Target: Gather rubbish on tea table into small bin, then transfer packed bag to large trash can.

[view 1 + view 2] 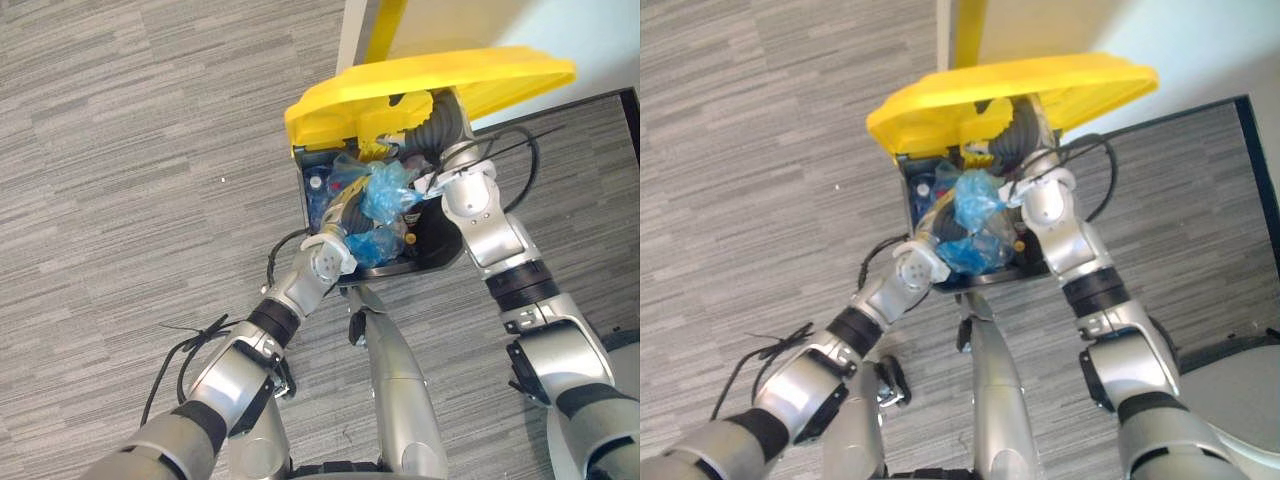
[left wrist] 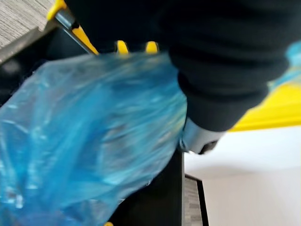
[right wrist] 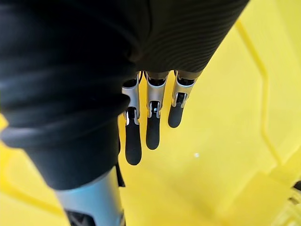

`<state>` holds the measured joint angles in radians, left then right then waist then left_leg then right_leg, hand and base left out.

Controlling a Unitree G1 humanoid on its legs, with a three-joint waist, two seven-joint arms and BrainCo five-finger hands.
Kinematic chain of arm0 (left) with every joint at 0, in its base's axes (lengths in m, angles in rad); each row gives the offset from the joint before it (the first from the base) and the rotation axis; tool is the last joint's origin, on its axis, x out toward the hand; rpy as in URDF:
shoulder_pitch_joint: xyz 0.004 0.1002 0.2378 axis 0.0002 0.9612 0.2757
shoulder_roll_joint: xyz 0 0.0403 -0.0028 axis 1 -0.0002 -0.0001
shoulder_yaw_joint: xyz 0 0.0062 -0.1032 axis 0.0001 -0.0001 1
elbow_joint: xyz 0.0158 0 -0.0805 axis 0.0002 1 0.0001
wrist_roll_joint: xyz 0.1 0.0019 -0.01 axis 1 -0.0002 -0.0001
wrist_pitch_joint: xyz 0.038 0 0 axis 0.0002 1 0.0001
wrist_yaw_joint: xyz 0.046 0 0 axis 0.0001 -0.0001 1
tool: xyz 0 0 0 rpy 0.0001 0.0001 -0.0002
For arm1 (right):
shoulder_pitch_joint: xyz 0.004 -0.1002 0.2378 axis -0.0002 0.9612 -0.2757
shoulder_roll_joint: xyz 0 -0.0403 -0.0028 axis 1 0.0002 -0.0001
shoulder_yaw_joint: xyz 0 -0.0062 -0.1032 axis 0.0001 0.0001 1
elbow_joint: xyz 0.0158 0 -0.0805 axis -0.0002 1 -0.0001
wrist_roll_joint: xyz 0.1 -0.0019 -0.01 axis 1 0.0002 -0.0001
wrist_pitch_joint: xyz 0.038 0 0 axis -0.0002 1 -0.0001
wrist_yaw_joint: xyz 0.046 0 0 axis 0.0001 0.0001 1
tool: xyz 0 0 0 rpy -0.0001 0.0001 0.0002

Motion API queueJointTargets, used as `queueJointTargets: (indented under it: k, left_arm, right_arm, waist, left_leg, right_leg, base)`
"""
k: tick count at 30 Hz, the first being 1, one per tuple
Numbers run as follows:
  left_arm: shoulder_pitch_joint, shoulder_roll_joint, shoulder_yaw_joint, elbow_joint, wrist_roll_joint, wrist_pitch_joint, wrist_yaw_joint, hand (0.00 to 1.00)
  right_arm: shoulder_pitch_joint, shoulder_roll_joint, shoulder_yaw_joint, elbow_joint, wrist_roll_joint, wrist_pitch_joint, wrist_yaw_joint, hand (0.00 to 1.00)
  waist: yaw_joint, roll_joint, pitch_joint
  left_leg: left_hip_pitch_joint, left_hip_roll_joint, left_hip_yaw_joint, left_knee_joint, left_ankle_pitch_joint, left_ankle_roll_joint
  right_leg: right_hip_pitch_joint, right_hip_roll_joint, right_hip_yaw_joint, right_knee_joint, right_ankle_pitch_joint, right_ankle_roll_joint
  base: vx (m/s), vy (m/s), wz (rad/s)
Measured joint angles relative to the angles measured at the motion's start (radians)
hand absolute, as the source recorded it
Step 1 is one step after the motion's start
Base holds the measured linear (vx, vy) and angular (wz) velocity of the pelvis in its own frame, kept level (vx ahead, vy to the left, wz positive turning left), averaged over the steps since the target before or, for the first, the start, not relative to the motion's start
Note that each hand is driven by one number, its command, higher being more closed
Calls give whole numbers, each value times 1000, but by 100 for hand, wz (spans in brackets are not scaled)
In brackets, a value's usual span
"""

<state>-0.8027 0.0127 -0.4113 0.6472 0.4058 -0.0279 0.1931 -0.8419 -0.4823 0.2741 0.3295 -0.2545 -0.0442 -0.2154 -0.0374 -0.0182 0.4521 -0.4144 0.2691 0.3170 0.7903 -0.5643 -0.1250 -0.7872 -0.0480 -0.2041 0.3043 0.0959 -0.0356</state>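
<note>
A dark large trash can (image 1: 440, 248) stands on the carpet with its yellow lid (image 1: 450, 75) raised. My right hand (image 3: 148, 122) is under the lid, open, its straight fingers flat against the yellow underside; its dark cover (image 1: 440, 125) shows beneath the lid. A crumpled blue plastic bag (image 1: 388, 192) with rubbish inside sits in the can's mouth, over other blue bags. My left hand (image 1: 344, 213) reaches into the can and is buried against the bag (image 2: 94, 132), which presses close to its wrist.
Grey striped carpet (image 1: 130, 180) spreads to the left and front of the can. A white wall and a yellow upright (image 1: 385, 25) stand right behind it. A dark strip (image 1: 630, 120) borders the carpet at the right.
</note>
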Motion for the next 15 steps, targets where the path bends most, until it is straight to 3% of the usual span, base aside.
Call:
queueJointTargets:
  k: [6,15]
  left_arm:
    - [75,-4,-1,-68,-77,-6,-3,0]
    - [253,35,-43,-159,-236,-55,-95,0]
  right_arm:
    - [151,1,-46,-78,-66,24,0,0]
    - [346,90,-114,-74,-170,59,23,0]
  waist:
    - [25,0,0]
    - [58,0,0]
  left_leg:
    - [36,0,-18,2,-6,11]
    - [97,-4,-32,0,1,0]
  right_leg:
    - [46,-5,-11,0,-2,3]
    - [113,-13,-27,8,-7,10]
  base:
    - [0,4,5]
    - [-1,1,3]
